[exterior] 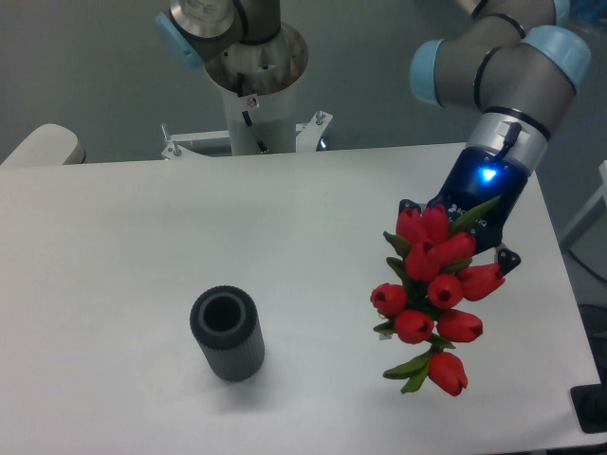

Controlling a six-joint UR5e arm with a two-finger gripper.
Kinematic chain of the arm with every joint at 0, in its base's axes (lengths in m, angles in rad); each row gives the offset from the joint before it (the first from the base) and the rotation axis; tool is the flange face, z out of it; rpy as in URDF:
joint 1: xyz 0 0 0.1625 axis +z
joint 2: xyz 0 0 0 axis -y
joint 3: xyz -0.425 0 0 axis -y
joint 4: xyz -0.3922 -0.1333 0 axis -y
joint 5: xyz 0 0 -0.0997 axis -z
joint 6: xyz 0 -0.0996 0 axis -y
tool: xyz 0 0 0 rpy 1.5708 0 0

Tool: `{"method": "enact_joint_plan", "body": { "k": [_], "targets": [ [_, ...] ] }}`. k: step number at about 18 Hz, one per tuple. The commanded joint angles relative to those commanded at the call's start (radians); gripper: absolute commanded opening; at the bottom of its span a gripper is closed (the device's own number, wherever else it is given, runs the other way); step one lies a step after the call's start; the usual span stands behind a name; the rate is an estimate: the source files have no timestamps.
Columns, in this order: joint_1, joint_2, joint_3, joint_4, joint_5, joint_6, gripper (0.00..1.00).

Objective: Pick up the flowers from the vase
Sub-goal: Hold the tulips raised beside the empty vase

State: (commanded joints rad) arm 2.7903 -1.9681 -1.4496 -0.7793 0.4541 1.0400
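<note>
The flowers (432, 289), a bunch of red tulip heads with narrow green leaves, hang in the air over the right side of the table, heads pointing down toward the front. My gripper (455, 232) is shut on their stems; the blooms hide its fingertips, and a blue light glows on its body. The vase (226, 334), a small dark grey ribbed cylinder with a thick round rim, stands upright and empty at the front left of centre, well to the left of the bunch.
The arm's white base column (254, 104) stands behind the table's far edge. The white table (142, 227) ends near the flowers on the right and front. A dark object (593, 408) sits off the front right corner.
</note>
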Motion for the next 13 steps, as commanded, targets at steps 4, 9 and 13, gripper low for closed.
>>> {"method": "enact_joint_plan", "body": {
  "k": [4,9,13],
  "targets": [
    [-0.005,0.003,-0.005,0.0,0.054,0.023,0.45],
    [-0.009,0.003,-0.005,-0.002,0.06,0.032,0.45],
    [-0.009,0.005,-0.011,0.0,0.074,0.034,0.45]
  ]
}}
